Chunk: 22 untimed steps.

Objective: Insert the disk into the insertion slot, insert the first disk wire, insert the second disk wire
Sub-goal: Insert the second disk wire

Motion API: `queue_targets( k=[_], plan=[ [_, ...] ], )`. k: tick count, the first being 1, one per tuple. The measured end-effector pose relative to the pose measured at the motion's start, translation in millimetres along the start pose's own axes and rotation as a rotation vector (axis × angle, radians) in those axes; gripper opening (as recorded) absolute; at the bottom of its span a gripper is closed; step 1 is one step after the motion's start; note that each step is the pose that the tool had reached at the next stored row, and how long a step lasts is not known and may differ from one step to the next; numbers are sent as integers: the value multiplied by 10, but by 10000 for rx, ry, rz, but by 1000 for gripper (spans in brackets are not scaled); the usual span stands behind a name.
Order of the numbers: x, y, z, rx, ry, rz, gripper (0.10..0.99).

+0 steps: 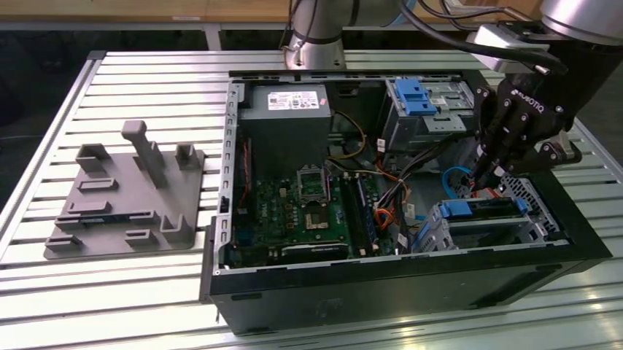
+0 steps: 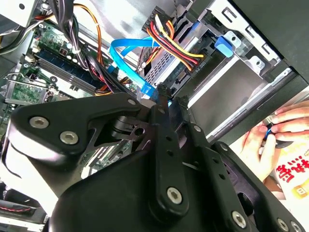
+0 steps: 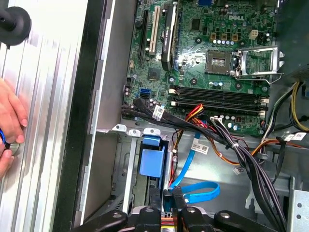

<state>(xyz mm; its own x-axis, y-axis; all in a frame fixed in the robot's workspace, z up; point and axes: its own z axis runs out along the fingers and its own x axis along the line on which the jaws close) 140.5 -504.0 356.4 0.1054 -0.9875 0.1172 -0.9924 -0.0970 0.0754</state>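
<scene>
In the exterior view we see the disk (image 1: pixel 484 208), blue-framed, seated in the insertion slot (image 1: pixel 530 219). In the second wrist view, the gripper (image 2: pixel 166 94) pinches a blue wire (image 2: pixel 135 72) near a person's hand (image 2: pixel 270 140).

env: robotics lab/test bench | slatted aluminium worktop (image 1: pixel 146 292) | open PC tower (image 1: pixel 389 284) on it | grey fixture plate (image 1: pixel 117 211) beside | arm base (image 1: pixel 316 44) bolted at worktop's far edge
</scene>
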Motion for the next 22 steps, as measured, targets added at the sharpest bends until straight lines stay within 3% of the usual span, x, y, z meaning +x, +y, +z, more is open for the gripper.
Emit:
queue_targets(
  k=[5,7,17,22],
  plan=[
    [0,0,1,1,1,-7,243],
    [0,0,1,1,0,-7,161],
    [-2,-8,1,1,0,-10,157],
    [-59,-25,-6,-25,-11,211,157]
  ],
)
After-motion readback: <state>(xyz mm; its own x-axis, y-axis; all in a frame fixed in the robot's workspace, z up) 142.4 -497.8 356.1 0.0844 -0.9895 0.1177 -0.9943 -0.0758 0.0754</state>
